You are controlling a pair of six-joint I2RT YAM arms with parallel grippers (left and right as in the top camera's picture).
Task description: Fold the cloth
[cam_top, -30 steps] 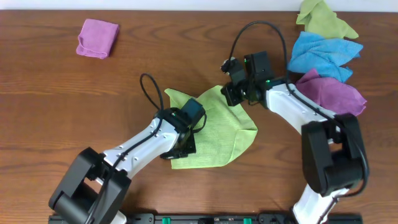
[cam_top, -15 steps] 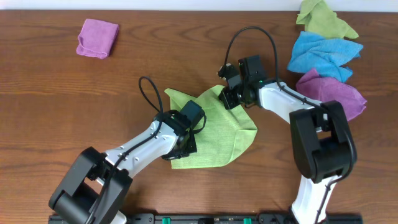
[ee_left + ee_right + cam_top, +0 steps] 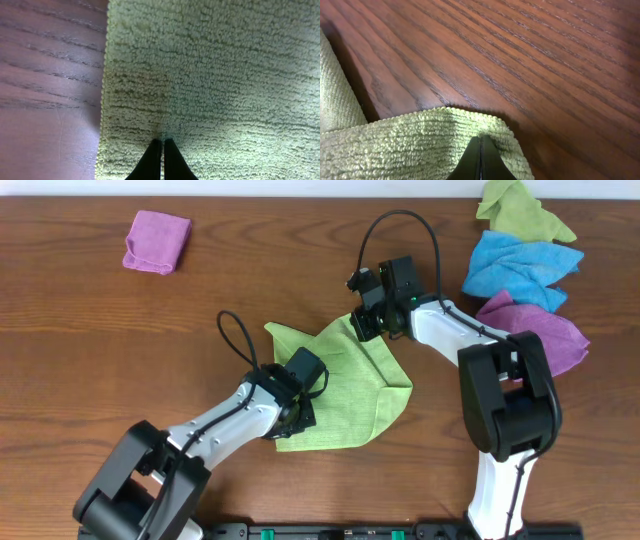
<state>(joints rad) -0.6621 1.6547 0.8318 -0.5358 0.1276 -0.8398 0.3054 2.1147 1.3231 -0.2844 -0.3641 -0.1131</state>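
Your green cloth (image 3: 345,390) lay mid-bench (image 3: 120,340). Left fingers (image 3: 161,160) were pinched on its near-left edge, arm stretched low; right fingers (image 3: 480,160) clamped its far corner, arm bent.

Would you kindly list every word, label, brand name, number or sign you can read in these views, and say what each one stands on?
None: no readable text appears in any view.
The green cloth, the other cloths, the table and both arms carry no legible markings.
The small green spots along the bottom edge of the overhead view are not legible as text.
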